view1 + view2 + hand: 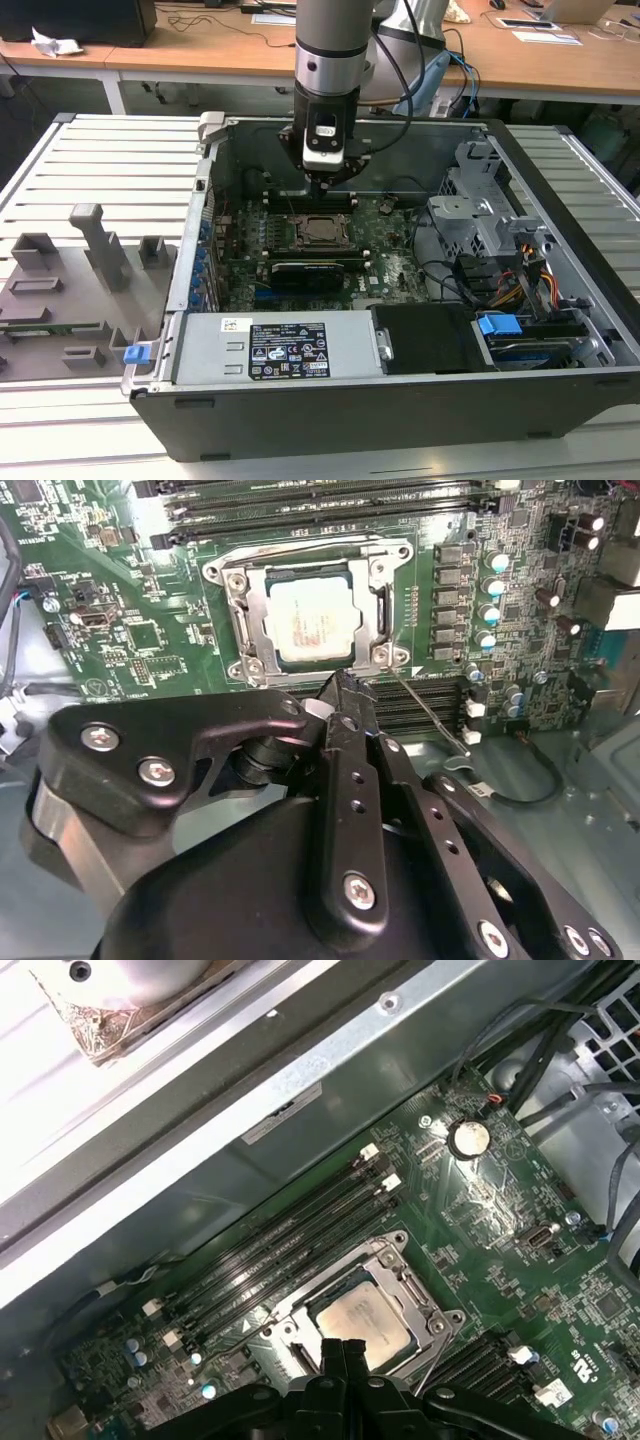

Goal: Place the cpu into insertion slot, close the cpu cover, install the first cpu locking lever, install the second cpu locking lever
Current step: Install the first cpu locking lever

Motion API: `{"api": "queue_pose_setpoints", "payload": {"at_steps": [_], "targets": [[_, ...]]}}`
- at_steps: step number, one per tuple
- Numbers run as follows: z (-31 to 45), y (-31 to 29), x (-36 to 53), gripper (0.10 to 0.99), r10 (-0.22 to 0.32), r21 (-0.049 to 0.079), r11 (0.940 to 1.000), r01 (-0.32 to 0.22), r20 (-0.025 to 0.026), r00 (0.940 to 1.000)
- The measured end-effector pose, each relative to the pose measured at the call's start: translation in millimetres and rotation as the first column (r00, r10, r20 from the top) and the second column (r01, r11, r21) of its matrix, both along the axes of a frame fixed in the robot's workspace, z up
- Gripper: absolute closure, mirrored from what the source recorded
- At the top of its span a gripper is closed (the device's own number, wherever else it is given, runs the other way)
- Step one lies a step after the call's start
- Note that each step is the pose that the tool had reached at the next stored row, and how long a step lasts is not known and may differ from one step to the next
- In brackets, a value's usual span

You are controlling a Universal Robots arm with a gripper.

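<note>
Pale silver square cpu [308, 620] sat in the grey-rimmed insertion slot [222, 572] under the grey metal cpu cover [372, 605]; black gripper [345, 683], fingers pressed together, likely for pushing, hovered at its far edge.

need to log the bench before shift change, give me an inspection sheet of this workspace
surface: slatted metal table carrying an open computer case
job's things: cpu in insertion slot, cpu cover down over it; one thin lever sticking out
clutter: grey fixture blocks on table
end effector: shut, tips by the slot's edge
cables: coloured bundle inside case
surroundings: wooden desks behind
</note>
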State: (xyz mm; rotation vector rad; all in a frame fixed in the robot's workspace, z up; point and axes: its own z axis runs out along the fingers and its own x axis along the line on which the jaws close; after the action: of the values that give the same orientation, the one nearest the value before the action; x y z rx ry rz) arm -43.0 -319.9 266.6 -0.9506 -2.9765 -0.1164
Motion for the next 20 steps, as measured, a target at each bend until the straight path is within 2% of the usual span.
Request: {"api": "queue_pose_setpoints", "payload": {"at_steps": [11,13,20], "targets": [[0.0,0.0,0.0,0.980,0.072,0.000,0.9974,-0.072,0.0000,0.9974],[0.0,0.0,0.0,0.980,0.117,0.000,0.9932,-0.117,0.0000,0.9932],[0.0,0.0,0.0,0.980,0.172,0.000,0.9851,-0.172,0.0000,0.9851]]}}
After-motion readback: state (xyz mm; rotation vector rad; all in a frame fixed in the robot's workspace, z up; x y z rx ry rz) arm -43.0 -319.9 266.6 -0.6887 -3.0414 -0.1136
